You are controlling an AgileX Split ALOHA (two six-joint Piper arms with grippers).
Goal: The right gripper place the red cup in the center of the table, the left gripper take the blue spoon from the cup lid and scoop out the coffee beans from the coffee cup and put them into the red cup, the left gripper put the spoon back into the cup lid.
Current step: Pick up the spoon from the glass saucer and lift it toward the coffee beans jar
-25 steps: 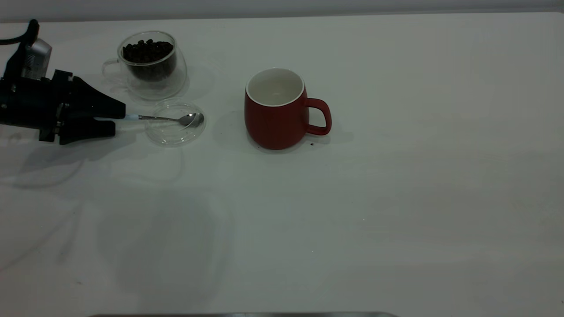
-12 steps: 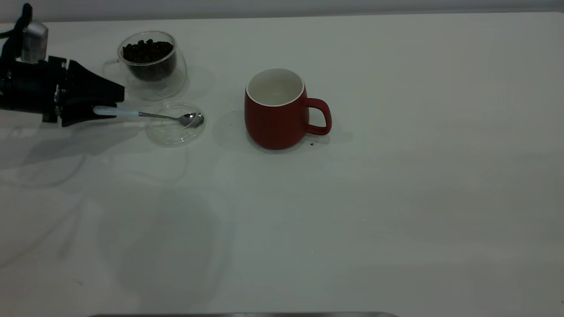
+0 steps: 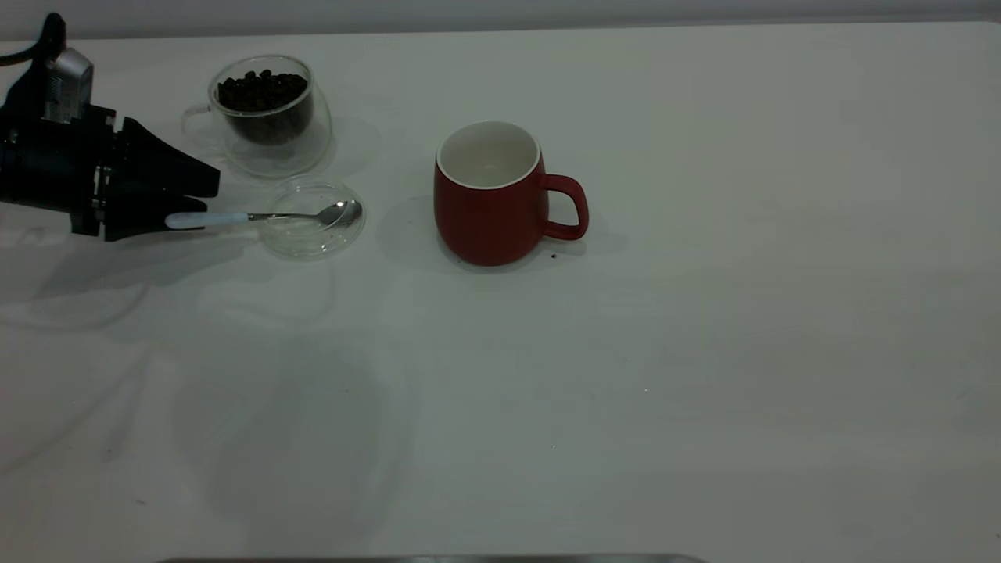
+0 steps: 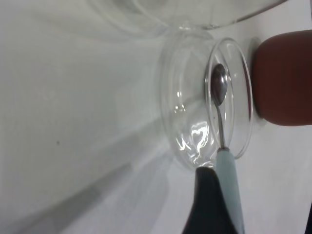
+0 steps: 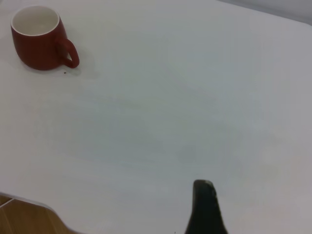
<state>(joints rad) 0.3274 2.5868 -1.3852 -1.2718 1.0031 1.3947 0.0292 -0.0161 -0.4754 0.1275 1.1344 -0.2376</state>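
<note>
Open at the pale handle of the blue spoon (image 3: 262, 216), my left gripper (image 3: 188, 205) sits low at the table's (image 3: 626, 375) left edge in the exterior view, its black fingers (image 4: 209, 204) wide apart by that handle just short of the metal neck. Largest thing ahead of me is the table itself, wide and white, running well beyond my fingertips. Next comes the red cup (image 3: 491, 191), upright and well past the spoon's far end, white inside, its loop handle turned away from me. Closer, off to one side of my fingers, stands the coffee cup (image 3: 266, 113), clear glass, holding the coffee beans (image 3: 262, 87) as a dark heap. Just in front of my fingertips lies the cup lid (image 3: 311, 218), flat on the table, and the spoon's shiny bowl rests inside it with the neck crossing its rim toward me. My right gripper (image 5: 204, 207) hangs well apart from the red cup over bare table; only one finger shows, so I cannot tell how it stands.
</note>
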